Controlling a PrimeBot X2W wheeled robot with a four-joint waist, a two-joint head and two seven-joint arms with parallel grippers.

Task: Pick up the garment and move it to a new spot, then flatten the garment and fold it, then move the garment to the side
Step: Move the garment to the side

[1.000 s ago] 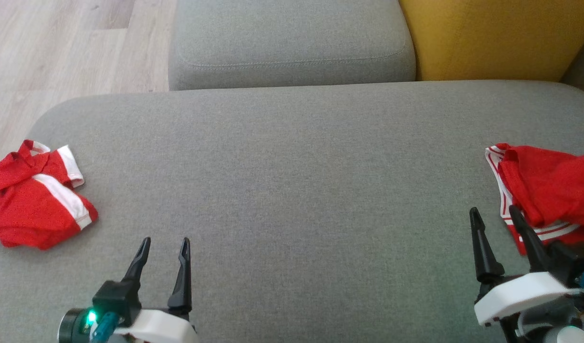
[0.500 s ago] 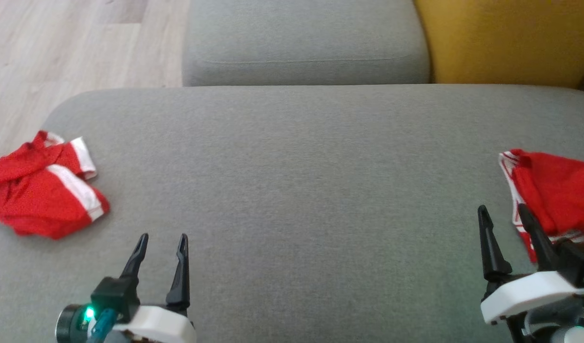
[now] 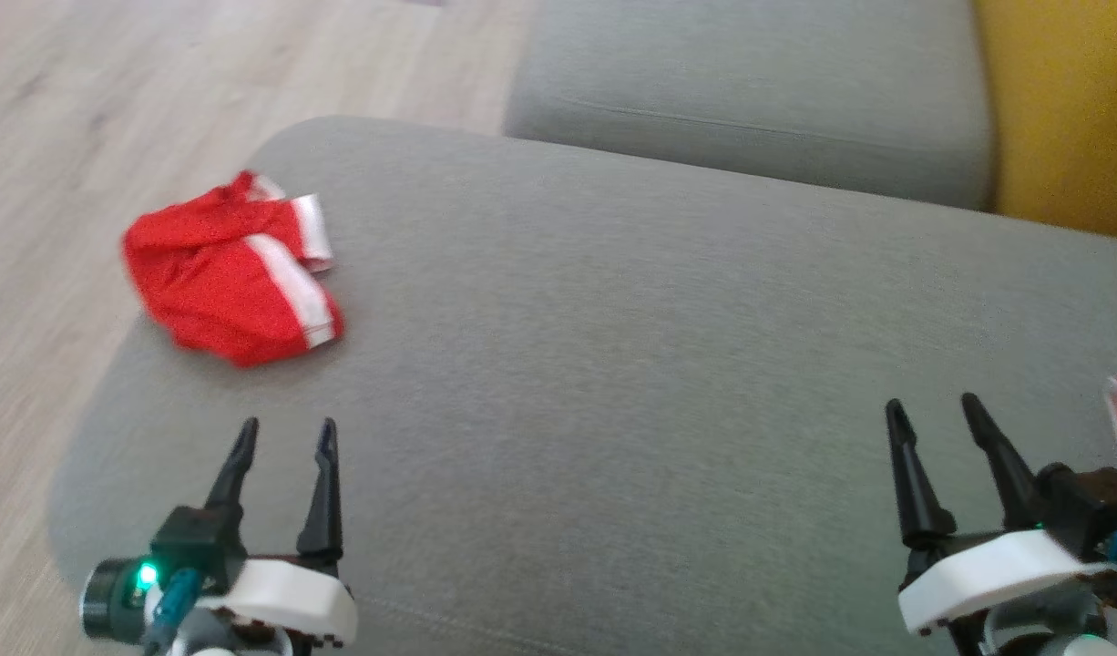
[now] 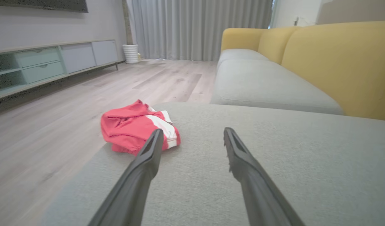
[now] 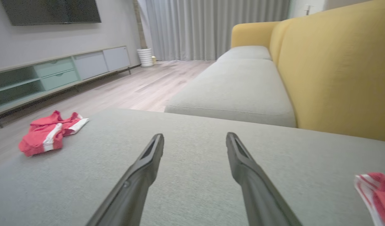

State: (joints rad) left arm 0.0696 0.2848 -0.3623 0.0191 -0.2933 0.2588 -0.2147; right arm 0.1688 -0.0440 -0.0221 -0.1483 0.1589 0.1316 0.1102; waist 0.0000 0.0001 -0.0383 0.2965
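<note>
No legible text or labels anywhere.

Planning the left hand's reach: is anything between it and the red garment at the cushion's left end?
Nothing visible: bare grey cushion lies between the open left hand and the crumpled red garment, ahead and to its left near the cushion's edge.
</note>
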